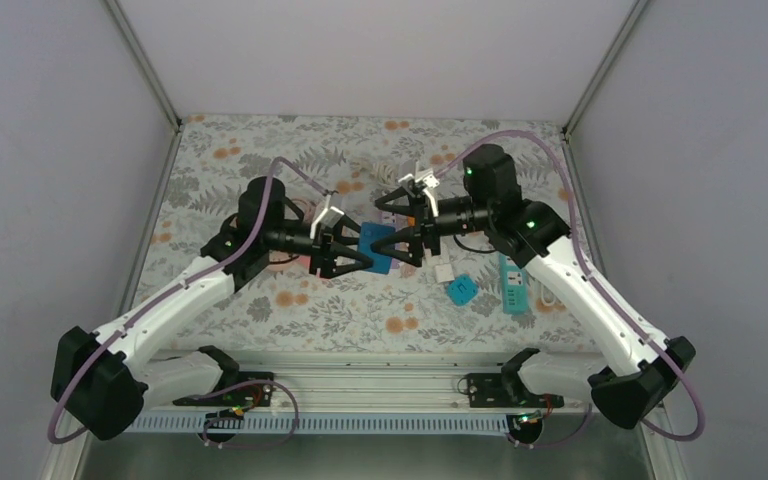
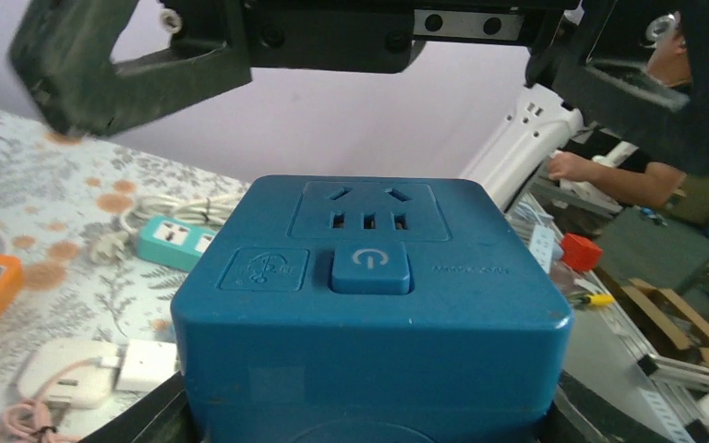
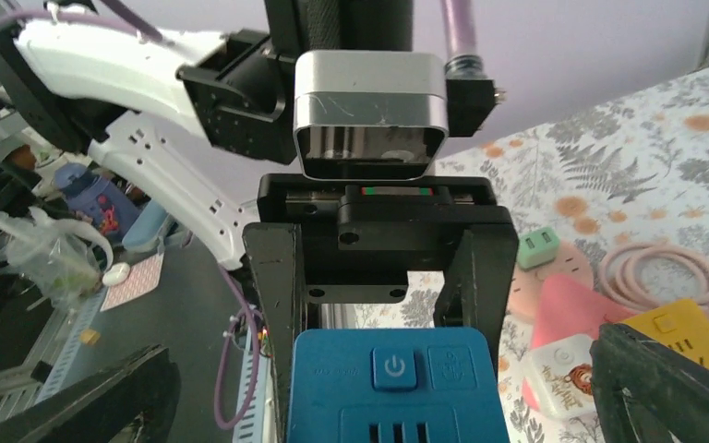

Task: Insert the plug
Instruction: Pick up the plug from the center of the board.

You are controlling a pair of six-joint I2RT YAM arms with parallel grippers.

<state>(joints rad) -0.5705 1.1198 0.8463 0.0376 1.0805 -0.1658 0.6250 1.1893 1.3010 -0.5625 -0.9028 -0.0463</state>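
Top external view: the left gripper [image 1: 352, 256] is clamped on the blue socket block [image 1: 378, 252], held above the counter [image 1: 260, 150] between both arms. The right gripper [image 1: 394, 243] faces it head-on, spread wide and empty, straddling the block's socket face.
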